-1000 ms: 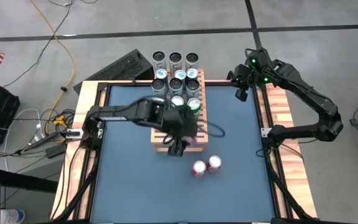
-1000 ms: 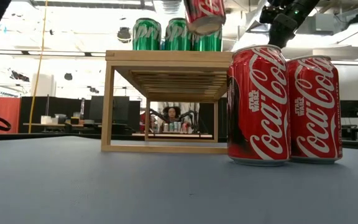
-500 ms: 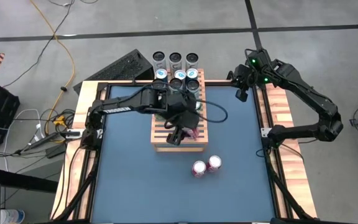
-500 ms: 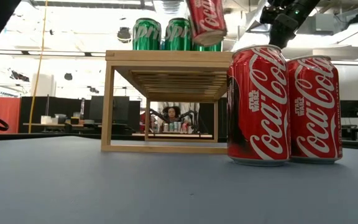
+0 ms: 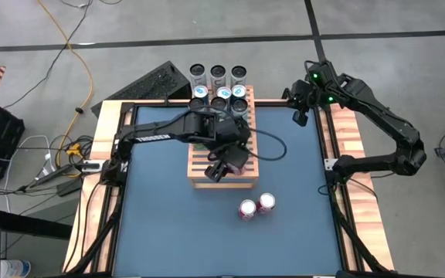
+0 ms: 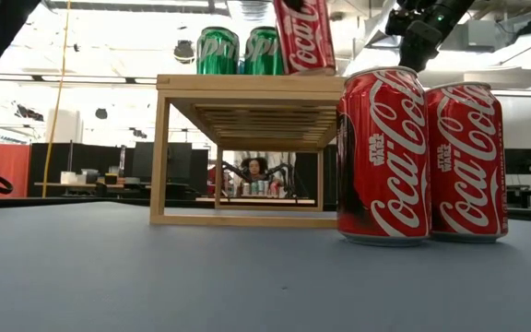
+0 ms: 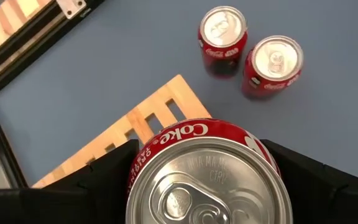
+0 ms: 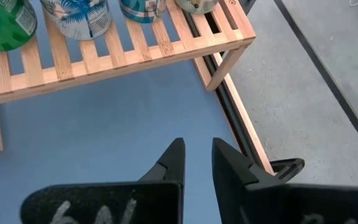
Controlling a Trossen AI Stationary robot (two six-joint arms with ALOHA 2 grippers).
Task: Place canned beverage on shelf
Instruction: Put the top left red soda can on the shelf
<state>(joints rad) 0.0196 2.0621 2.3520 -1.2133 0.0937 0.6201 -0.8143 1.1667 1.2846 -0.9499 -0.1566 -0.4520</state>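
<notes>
- The left gripper (image 5: 221,164) pinches a red cola can (image 6: 304,37) between its two fingers, over the near right part of the shelf (image 5: 199,176) — just in front of the green cans (image 6: 218,51) that stand on the shelf's top.
- Seen from the low view, the can's base sits at, or a hair above, the slats; contact cannot be confirmed.
- To do this step well, I judge the can should go straight down until its whole base bears on the slats, clear of the green cans and of the shelf's near edge — only then should the fingers part.
- The can's long axis runs close to vertical, leaning slightly; its pull-tab top faces up at the wrist camera.
- The right gripper (image 8: 196,158) waits beyond the shelf's far right corner, fingers nearly pressed together on nothing.
- Two more cola cans (image 5: 256,206) stand on the table (image 5: 161,232) near the shelf's front.
</notes>
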